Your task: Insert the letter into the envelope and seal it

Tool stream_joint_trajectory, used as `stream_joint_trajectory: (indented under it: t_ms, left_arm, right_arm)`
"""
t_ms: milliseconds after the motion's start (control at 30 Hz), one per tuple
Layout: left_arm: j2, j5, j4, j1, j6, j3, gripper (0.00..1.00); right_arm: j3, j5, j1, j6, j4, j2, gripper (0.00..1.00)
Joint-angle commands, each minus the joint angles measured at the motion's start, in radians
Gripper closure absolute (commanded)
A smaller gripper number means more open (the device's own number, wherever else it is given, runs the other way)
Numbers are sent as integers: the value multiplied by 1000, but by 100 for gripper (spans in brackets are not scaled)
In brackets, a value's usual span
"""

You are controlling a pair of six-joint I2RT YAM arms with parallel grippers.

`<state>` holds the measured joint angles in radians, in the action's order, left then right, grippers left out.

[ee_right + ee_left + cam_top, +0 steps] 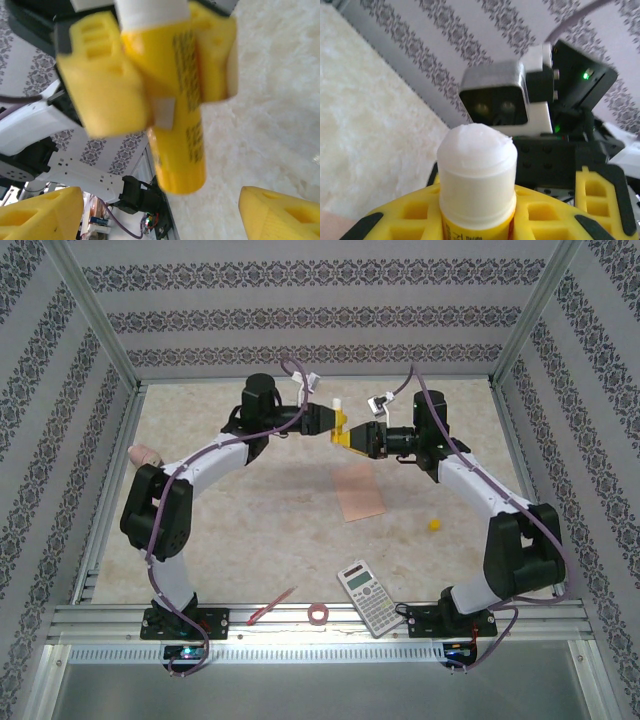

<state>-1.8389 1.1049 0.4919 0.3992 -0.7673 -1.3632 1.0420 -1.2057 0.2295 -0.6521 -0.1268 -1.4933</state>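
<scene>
Holds an uncapped glue stick (477,175) level in the left end effector (335,425), raised over the far middle of the counter (250,520). Has the right end effector (355,437) spread wide, facing the left one just beside the stick, gripping nothing. Shows the envelope (358,492) lying flat mid-counter, nearer than both end effectors, well apart from the calculator (368,598) at the near edge.

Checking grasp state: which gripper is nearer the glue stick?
Left. The left gripper clamps the glue stick; the right gripper is open, fingertips either side of its base, not touching.
</scene>
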Motion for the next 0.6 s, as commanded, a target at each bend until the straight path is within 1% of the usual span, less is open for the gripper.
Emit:
stream_joint_trajectory:
  t_ms: [0,133,267,367,567]
  left_arm:
    - [14,41,141,-25,-83,-31,99]
    - [42,32,60,-26,-20,-40,99]
    - [57,52,73,-26,-30,-37,99]
    - [62,82,149,-26,-84,-31,99]
    - [63,125,348,-26,-241,-24,99]
  right_arm:
    - [32,10,23,30,-13,39,19]
    - [45,44,48,37,-15,44,19]
    - [69,40,60,35,-29,32,20]
    - [89,52,65,53,-20,27,20]
    - [104,75,69,68,-24,26,20]
